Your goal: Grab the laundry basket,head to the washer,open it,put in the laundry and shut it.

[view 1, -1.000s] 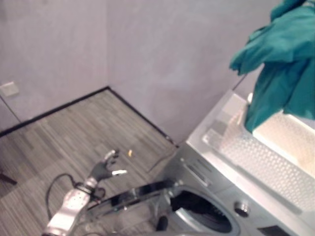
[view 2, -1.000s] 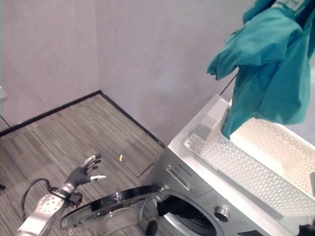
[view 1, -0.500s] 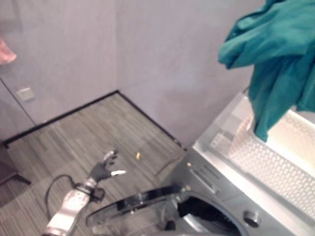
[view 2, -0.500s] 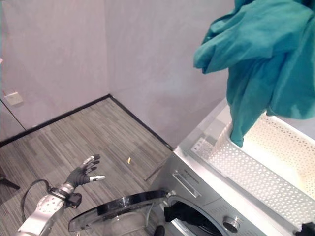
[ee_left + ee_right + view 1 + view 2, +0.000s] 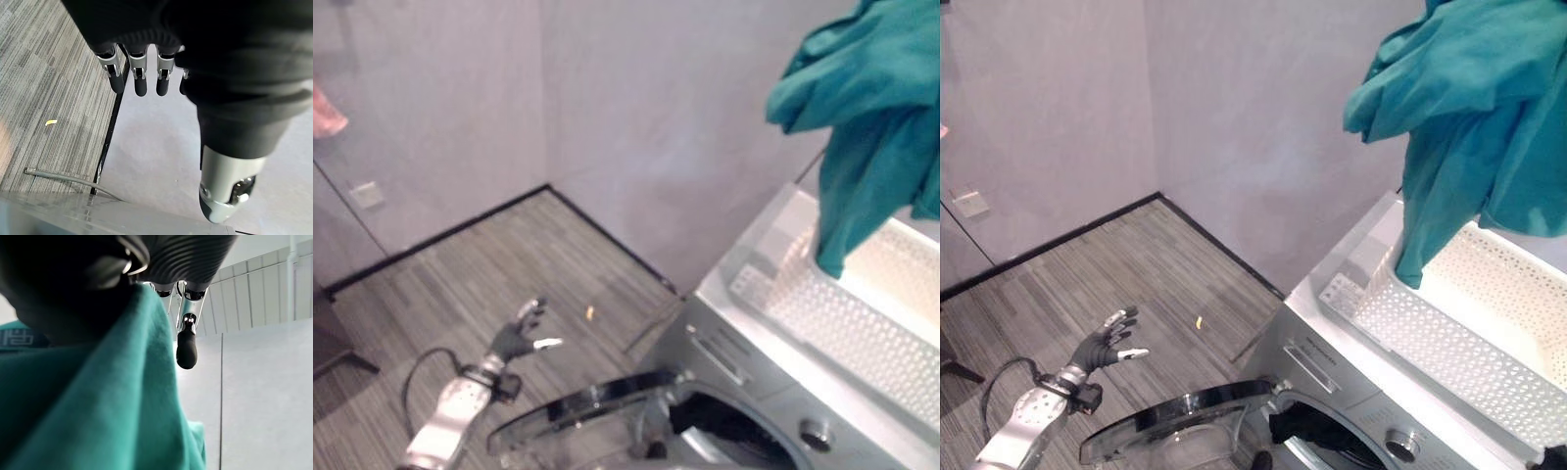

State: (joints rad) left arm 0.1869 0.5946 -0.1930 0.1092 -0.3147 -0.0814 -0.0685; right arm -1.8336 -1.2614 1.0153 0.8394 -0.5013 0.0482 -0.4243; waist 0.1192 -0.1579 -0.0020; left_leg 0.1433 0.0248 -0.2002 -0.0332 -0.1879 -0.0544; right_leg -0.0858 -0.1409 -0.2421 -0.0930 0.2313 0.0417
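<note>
The right hand (image 5: 161, 264) grips a teal garment (image 5: 1469, 127) bunched against its palm, hanging high above the white basket (image 5: 1469, 333) on the washer (image 5: 1332, 362). The cloth looks soft, light and floppy, so holding a gathered bunch suits it, though trailing folds may snag the open door (image 5: 1175, 421). The left hand (image 5: 1108, 343) hovers over the floor (image 5: 1087, 274), fingers spread.

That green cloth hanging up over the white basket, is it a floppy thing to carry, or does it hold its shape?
Probably very floppy: the green cloth hangs in loose folds, its tail drooping into the white basket on the washer. It looks light for its bulk. It may snag or trail, since much of it dangles free.
</note>
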